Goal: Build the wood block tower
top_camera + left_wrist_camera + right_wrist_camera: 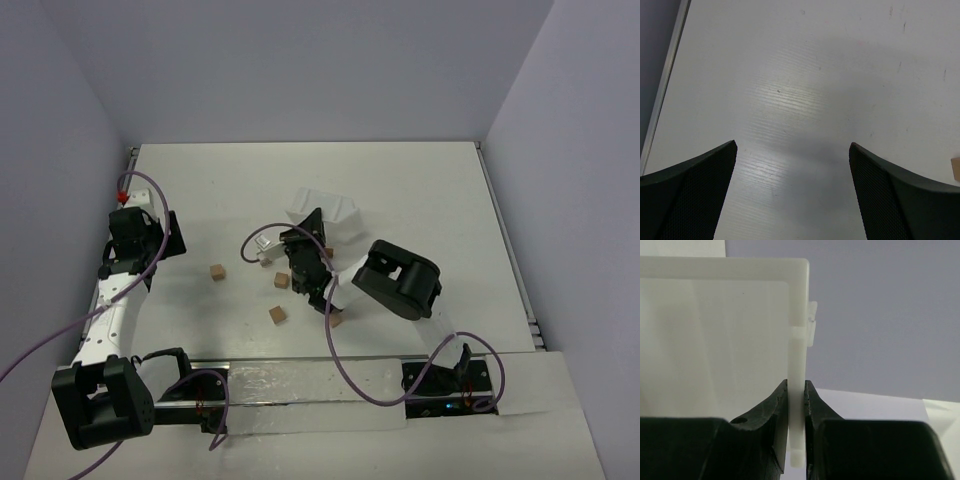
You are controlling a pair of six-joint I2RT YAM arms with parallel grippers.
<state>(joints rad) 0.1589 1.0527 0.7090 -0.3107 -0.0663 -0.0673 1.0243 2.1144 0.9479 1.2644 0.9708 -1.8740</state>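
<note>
Several small tan wood blocks lie loose on the table: one (pixel 217 272) left of centre, one (pixel 282 280) and one (pixel 277 315) in the middle, and one (pixel 336 320) under the right arm. No tower shows in any view. My right gripper (pixel 796 385) is shut on the side wall of the white plastic tray (pixel 715 340), which hangs tilted above the table (pixel 325 212). My left gripper (pixel 792 145) stands open over bare table at the left (pixel 143 213). A block's corner (pixel 956 169) shows at the right edge of the left wrist view.
The table's left rail (pixel 665 90) runs close beside the left gripper. A small white-and-grey part of the right gripper's mount shows left of the tray. Purple cables (pixel 340 370) loop over the near table. Grey walls enclose the table on three sides.
</note>
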